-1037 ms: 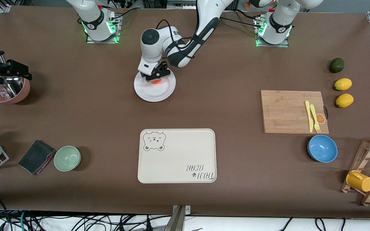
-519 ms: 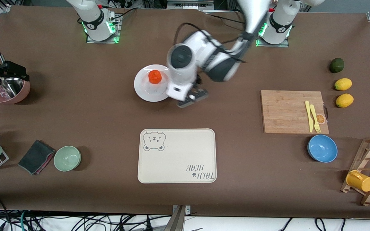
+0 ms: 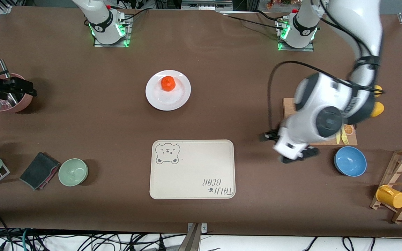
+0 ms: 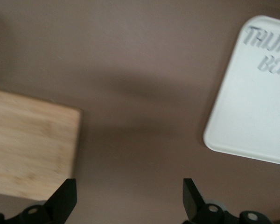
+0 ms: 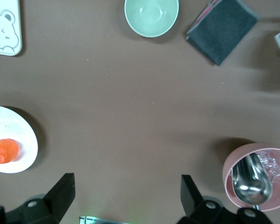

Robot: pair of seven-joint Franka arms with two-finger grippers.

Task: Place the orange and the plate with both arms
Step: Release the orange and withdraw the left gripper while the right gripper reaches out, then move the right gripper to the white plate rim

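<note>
The orange (image 3: 168,83) sits on the white plate (image 3: 178,99), which lies on the table between the two arm bases. Both also show at the edge of the right wrist view, the orange (image 5: 3,151) on the plate (image 5: 23,140). My left gripper (image 3: 289,153) is open and empty, up over the bare table beside the wooden cutting board (image 3: 309,120); in the left wrist view (image 4: 128,200) only the table lies between its fingers. My right gripper (image 3: 26,88) is open and empty, high over the bare table between the plate and the pink bowl (image 3: 23,103) at the right arm's end of the table; it also shows in the right wrist view (image 5: 126,193).
The cream bear-print tray (image 3: 192,169) lies nearer the front camera than the plate. A blue bowl (image 3: 350,161) sits by the cutting board, which carries a yellow knife and fork (image 3: 340,130). A green bowl (image 3: 73,171) and a dark cloth (image 3: 38,170) lie toward the right arm's end. A wooden rack holds a yellow cup (image 3: 391,197).
My left gripper has let go of the orange on the plate and swung away toward the left arm's end, to beside the cutting board. The right gripper has barely moved.
</note>
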